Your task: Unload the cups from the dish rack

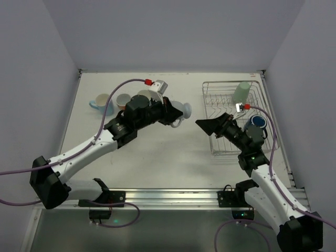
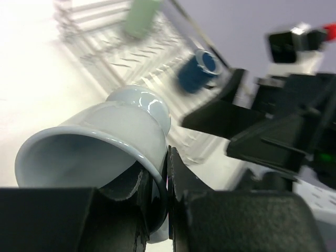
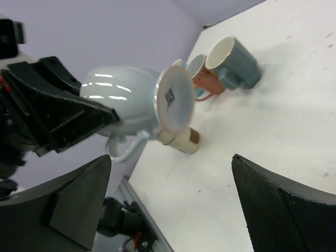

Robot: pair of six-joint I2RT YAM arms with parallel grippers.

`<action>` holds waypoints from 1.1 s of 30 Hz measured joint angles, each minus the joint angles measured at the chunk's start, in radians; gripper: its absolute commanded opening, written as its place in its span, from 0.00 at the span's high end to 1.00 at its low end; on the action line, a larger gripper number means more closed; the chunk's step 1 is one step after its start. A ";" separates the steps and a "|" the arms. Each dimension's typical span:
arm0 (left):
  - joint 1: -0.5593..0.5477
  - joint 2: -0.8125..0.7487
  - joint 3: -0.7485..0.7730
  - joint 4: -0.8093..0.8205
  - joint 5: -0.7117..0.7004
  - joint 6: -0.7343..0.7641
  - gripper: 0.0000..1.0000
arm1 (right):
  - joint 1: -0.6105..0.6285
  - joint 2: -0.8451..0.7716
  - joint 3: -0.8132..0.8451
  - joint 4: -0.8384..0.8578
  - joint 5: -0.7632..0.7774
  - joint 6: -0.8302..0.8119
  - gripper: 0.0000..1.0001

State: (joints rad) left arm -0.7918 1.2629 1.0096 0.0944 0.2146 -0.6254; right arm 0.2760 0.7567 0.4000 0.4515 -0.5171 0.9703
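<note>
My left gripper [image 1: 172, 113] is shut on the rim of a pale blue mug [image 1: 182, 109] and holds it on its side above the table's middle. In the left wrist view one finger is inside the mug [image 2: 105, 136] and one outside, with the gripper [image 2: 167, 178] pinching its wall. My right gripper [image 1: 206, 125] is open and empty, facing that mug [image 3: 126, 100] just left of the dish rack [image 1: 223, 146]. A pale green cup [image 1: 242, 92] and a dark blue cup [image 1: 257, 123] are in the rack. Both show in the left wrist view, the green cup [image 2: 142, 18] and the blue cup [image 2: 197, 68].
Several mugs stand at the back left: a light blue one [image 1: 100, 103], a brown one [image 1: 123, 100] and a white one [image 1: 148, 95]. The right wrist view shows a grey-teal mug [image 3: 233, 63], a salmon mug [image 3: 202, 79] and a cream cup [image 3: 181, 139] standing upright.
</note>
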 measured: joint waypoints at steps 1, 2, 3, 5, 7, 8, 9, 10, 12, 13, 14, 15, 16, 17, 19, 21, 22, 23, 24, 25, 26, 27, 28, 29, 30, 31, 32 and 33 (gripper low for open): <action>0.003 0.008 0.051 -0.080 -0.062 0.048 1.00 | 0.000 -0.005 0.018 -0.041 0.018 -0.029 0.01; 0.005 0.017 0.091 -0.137 -0.106 0.082 1.00 | 0.000 -0.007 0.031 -0.074 0.036 -0.055 0.01; 0.006 0.035 0.140 -0.198 -0.159 0.121 1.00 | 0.000 -0.009 0.042 -0.103 0.054 -0.077 0.01; 0.011 0.105 0.236 -0.304 -0.248 0.192 1.00 | 0.000 -0.013 0.049 -0.149 0.081 -0.113 0.01; 0.014 0.189 0.306 -0.378 -0.300 0.233 1.00 | 0.000 -0.014 0.049 -0.186 0.095 -0.140 0.01; 0.013 0.241 0.341 -0.412 -0.326 0.254 1.00 | 0.000 -0.016 0.049 -0.205 0.105 -0.150 0.01; 0.013 0.295 0.370 -0.441 -0.348 0.271 1.00 | 0.000 -0.019 0.049 -0.222 0.109 -0.162 0.01; 0.013 0.351 0.396 -0.469 -0.367 0.283 1.00 | 0.000 -0.024 0.049 -0.234 0.113 -0.171 0.01; 0.016 0.458 0.442 -0.522 -0.403 0.307 1.00 | 0.000 -0.034 0.049 -0.254 0.116 -0.188 0.01; 0.018 0.512 0.471 -0.554 -0.413 0.317 1.00 | 0.000 -0.042 0.049 -0.264 0.117 -0.195 0.01; 0.020 0.552 0.493 -0.573 -0.420 0.324 1.00 | 0.000 -0.049 0.049 -0.273 0.117 -0.203 0.01; 0.022 0.600 0.522 -0.596 -0.427 0.333 1.00 | 0.000 -0.055 0.049 -0.278 0.117 -0.209 0.01; 0.027 0.645 0.558 -0.621 -0.432 0.340 1.00 | 0.000 -0.060 0.049 -0.281 0.118 -0.214 0.01; 0.033 0.686 0.592 -0.638 -0.435 0.348 1.00 | 0.000 -0.066 0.049 -0.284 0.118 -0.220 0.01; 0.046 0.750 0.660 -0.671 -0.440 0.362 1.00 | 0.000 -0.074 0.049 -0.293 0.118 -0.230 0.01; 0.060 0.800 0.729 -0.695 -0.447 0.379 1.00 | 0.000 -0.078 0.049 -0.303 0.119 -0.238 0.01; 0.066 0.817 0.755 -0.700 -0.452 0.385 1.00 | 0.000 -0.078 0.049 -0.306 0.119 -0.241 0.01; 0.071 0.830 0.777 -0.705 -0.457 0.391 1.00 | 0.000 -0.078 0.049 -0.309 0.119 -0.244 0.01; 0.075 0.840 0.793 -0.711 -0.462 0.397 1.00 | 0.000 -0.078 0.049 -0.312 0.120 -0.247 0.01; 0.080 0.852 0.811 -0.715 -0.467 0.404 1.00 | 0.000 -0.078 0.049 -0.313 0.120 -0.249 0.01; 0.086 0.865 0.828 -0.719 -0.470 0.410 1.00 | 0.000 -0.077 0.049 -0.314 0.123 -0.251 0.01; 0.092 0.877 0.839 -0.719 -0.471 0.414 0.99 | 0.000 -0.076 0.049 -0.316 0.124 -0.253 0.01; 0.097 0.888 0.848 -0.721 -0.471 0.420 0.95 | 0.000 -0.076 0.049 -0.319 0.126 -0.254 0.01; 0.101 0.899 0.856 -0.725 -0.471 0.425 0.92 | 0.000 -0.076 0.049 -0.321 0.130 -0.256 0.01; 0.106 0.911 0.863 -0.731 -0.471 0.429 0.89 | 0.000 -0.076 0.049 -0.323 0.131 -0.257 0.01; 0.111 0.923 0.867 -0.736 -0.471 0.433 0.82 | 0.000 -0.076 0.049 -0.325 0.134 -0.257 0.01; 0.113 0.933 0.869 -0.742 -0.471 0.438 0.79 | 0.000 -0.076 0.049 -0.327 0.135 -0.258 0.01; 0.118 0.942 0.870 -0.750 -0.472 0.443 0.77 | 0.000 -0.076 0.049 -0.330 0.135 -0.259 0.01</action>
State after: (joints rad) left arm -0.6735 2.2051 1.8793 -0.6556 -0.2569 -0.1829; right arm 0.2760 0.6804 0.4488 0.1219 -0.3817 0.7116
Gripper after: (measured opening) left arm 0.196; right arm 0.990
